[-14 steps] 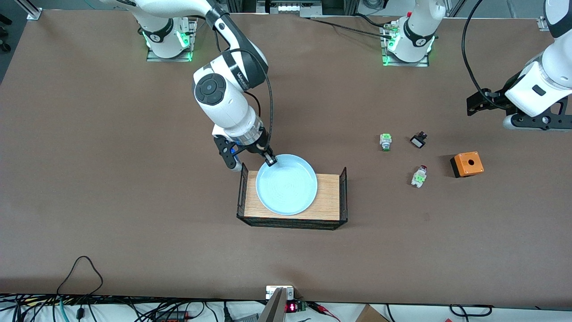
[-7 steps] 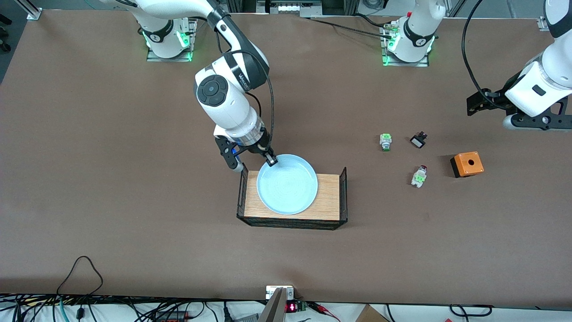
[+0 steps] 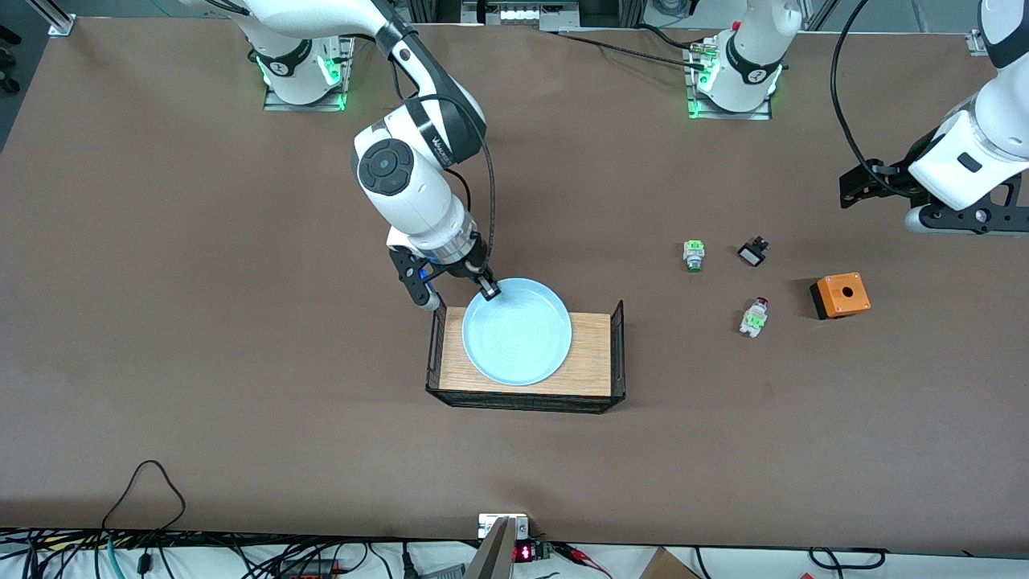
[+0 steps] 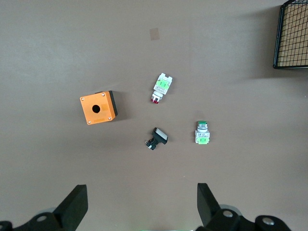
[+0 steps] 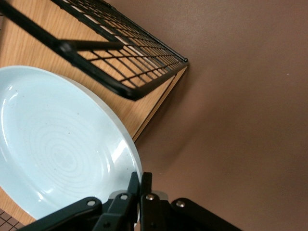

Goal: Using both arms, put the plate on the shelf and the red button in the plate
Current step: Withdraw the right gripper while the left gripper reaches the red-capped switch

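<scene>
The right gripper point(image 3: 487, 289), just left of the front view's centre, is clamped on the rim of the plate point(image 3: 517, 331); in the right wrist view its fingers point(image 5: 139, 185) pinch the pale edge at the bottom of the frame. The left gripper point(image 4: 142, 204) hangs at the right edge of the front view, over bare table near the left arm's end, with its fingers spread wide and nothing between them; that arm waits.

The plate sits on a wooden tray point(image 3: 591, 354) in the middle of the front view. The tray has black wire mesh walls point(image 3: 617, 346) at its two short ends, and the plate's rim near the grip reaches past the tray's upper edge.

To the right of centre lie four small parts, all well apart from the tray. A green-capped switch point(image 3: 694, 255) and a small black part point(image 3: 752, 253) lie side by side. Below them is the red button point(image 3: 754, 317), with an orange box point(image 3: 839, 295) beside it toward the right.

The plate is round, shallow and pale blue, with a raised rim and faint rings inside. The red button lies on its side, a white-grey body with a green block and a dark red cap.
</scene>
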